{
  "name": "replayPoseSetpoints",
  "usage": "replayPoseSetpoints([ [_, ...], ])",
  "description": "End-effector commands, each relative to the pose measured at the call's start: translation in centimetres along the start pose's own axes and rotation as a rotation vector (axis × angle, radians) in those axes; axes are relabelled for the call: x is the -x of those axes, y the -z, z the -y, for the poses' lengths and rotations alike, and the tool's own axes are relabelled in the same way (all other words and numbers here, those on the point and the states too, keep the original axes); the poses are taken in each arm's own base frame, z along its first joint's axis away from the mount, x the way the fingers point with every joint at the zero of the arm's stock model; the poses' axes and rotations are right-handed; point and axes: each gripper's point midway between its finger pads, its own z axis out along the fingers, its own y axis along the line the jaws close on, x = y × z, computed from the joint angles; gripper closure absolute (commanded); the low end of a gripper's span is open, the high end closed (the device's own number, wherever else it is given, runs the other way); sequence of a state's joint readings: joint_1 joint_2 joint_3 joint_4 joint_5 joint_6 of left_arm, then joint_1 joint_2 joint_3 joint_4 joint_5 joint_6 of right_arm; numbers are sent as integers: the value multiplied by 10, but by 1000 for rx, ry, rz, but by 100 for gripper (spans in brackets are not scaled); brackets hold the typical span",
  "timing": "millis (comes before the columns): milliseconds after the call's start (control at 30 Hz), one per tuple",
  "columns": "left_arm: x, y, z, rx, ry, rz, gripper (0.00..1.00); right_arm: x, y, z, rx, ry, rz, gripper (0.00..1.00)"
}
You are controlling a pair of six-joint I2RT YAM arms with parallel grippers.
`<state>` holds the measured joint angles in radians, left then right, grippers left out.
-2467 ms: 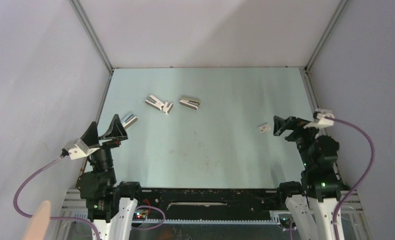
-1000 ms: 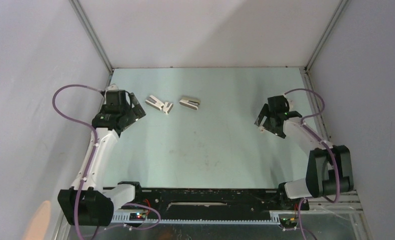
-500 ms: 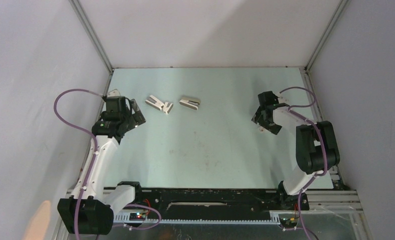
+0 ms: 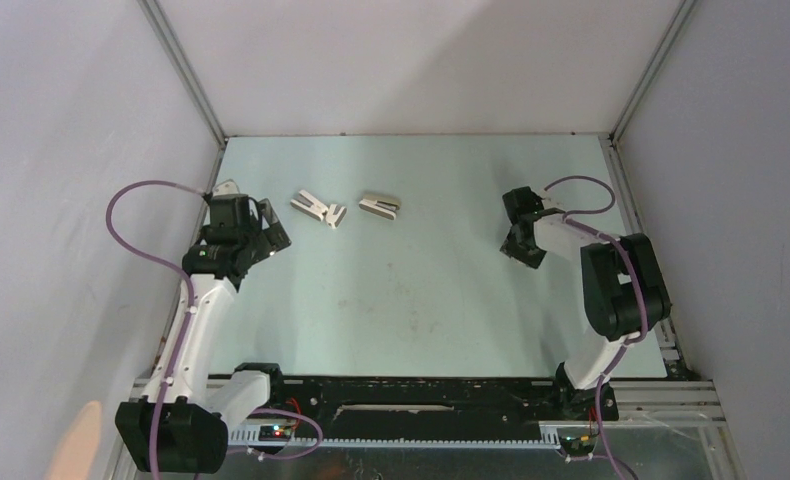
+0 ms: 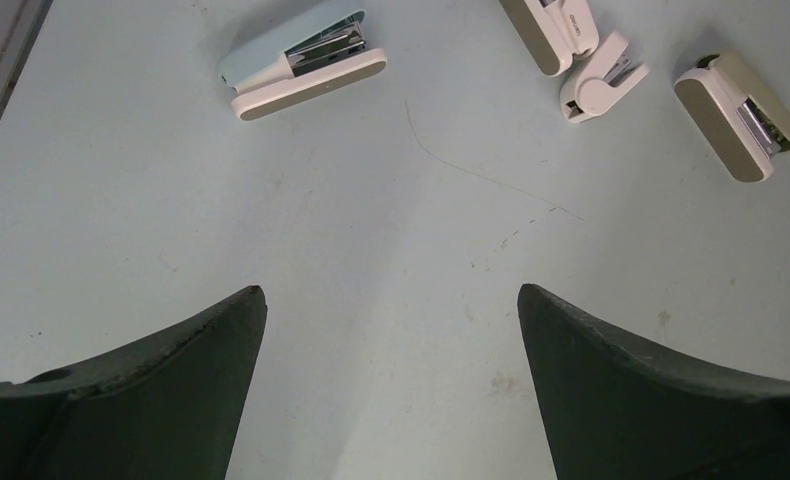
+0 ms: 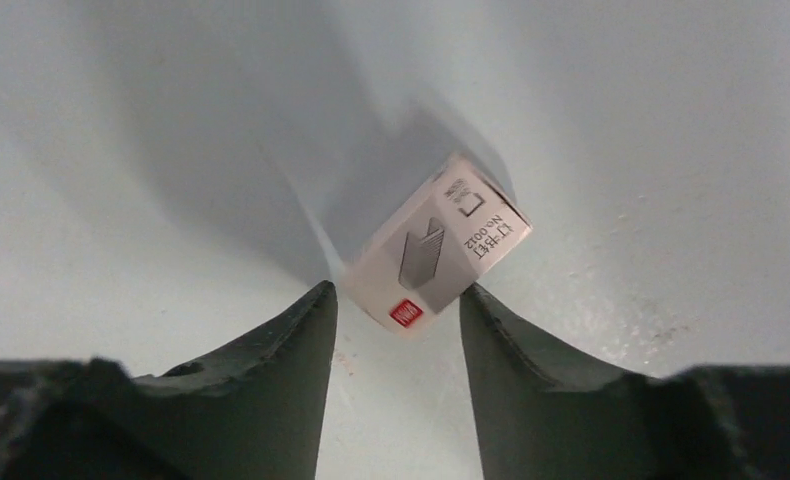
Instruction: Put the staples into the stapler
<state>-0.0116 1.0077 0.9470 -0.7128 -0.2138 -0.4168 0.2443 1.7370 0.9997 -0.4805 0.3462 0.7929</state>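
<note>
Small white rectangular staple box (image 6: 436,250) sits skewed between the right gripper's (image 6: 396,288) half-narrowed jaws, grip impossible to tell, so squeeze squarely on its 2 long sides; left gripper (image 5: 391,290) gapes wide, slim pale-blue stapler (image 5: 301,60) ahead-left.

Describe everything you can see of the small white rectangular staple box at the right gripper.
The small white rectangular staple box looks like cardboard and is closed. It has a grey staple drawing, a small red logo at its near end and dark print along one side. It sits on the pale table, turned diagonally, and casts a shadow behind it. Its near end is between the right gripper, whose dark fingertips are close to both sides.
</note>
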Motion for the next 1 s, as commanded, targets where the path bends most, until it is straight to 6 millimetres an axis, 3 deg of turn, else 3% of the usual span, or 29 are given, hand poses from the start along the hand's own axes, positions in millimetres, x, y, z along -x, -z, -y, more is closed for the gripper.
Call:
replayPoseSetpoints([
  [0,7,2,3,-27,-6,35,0,10,5,-14,24,72,69,53],
  [167,6,3,3,-33,-5,38,0,6,5,-6,10,94,77,68],
  [300,6,4,3,-38,-3,47,0,5,8,-3,15,95,75,69],
  [367,7,5,3,-41,-2,50,0,8,12,-3,26,97,82,63],
  [633,7,6,7,-66,-5,53,0,40,35,-6,174,148,113,21],
  [767,7,6,9,-79,-7,55,0,54,31,-2,241,148,91,12],
  [967,6,7,11,-94,-9,57,0,61,19,-23,371,223,9,12],
])
